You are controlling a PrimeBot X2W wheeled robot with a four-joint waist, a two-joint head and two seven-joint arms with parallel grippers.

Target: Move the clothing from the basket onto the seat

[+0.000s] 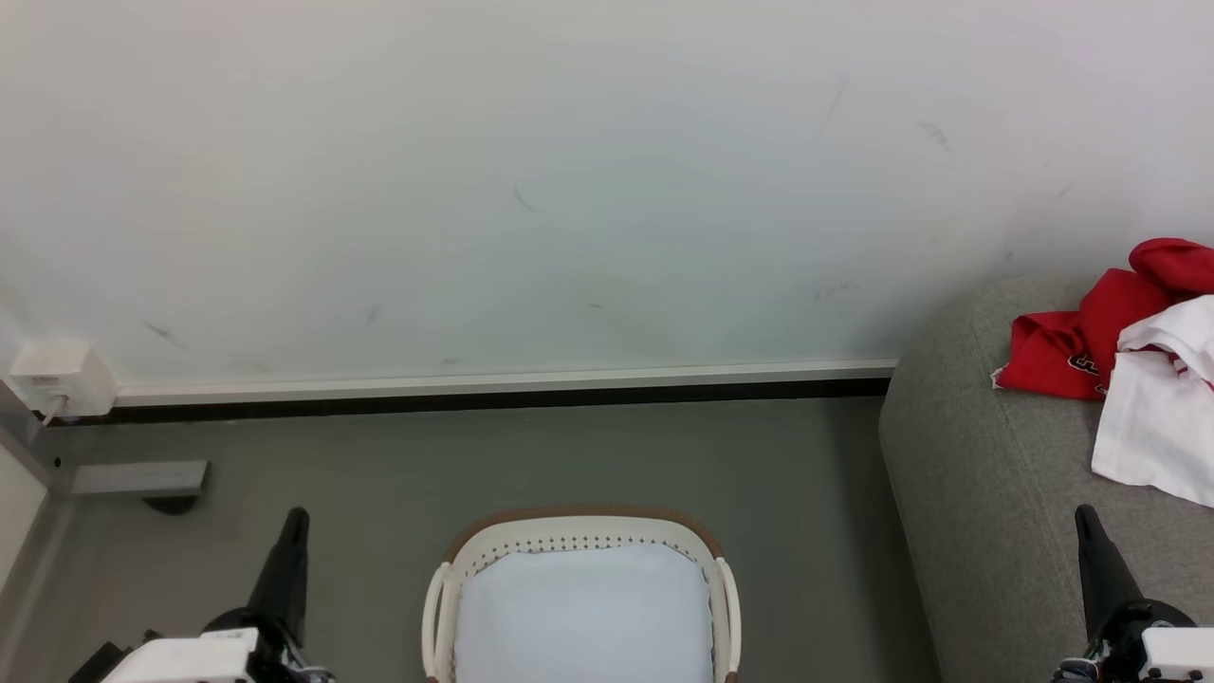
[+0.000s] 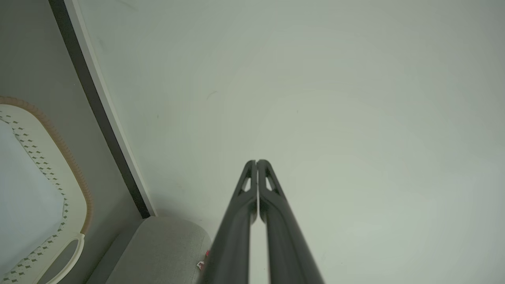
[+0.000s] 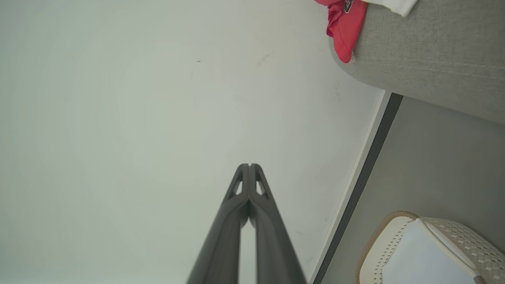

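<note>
The red and white clothing [image 1: 1129, 356] lies in a heap on the light-grey seat [image 1: 986, 493] at the right; its red edge [image 3: 345, 27] lies short of the seat's rounded end [image 3: 426, 63]. The cream basket [image 1: 583, 541] stands on the floor at bottom centre, and inside it I see just its pale lining. My left gripper [image 1: 296, 517] is at the lower left, beside the basket, shut with nothing in it [image 2: 256, 161]. Down at the lower right, over the seat's front, my right gripper [image 1: 1083, 514] is likewise shut and holds nothing [image 3: 249, 165].
A white wall [image 1: 569, 190] with a pale and dark baseboard [image 1: 493, 391] runs behind the basket. A white box [image 1: 62, 379] is fixed to the wall at far left, above a grey bracket [image 1: 137, 479]. Grey floor [image 1: 806, 465] separates the basket and the seat.
</note>
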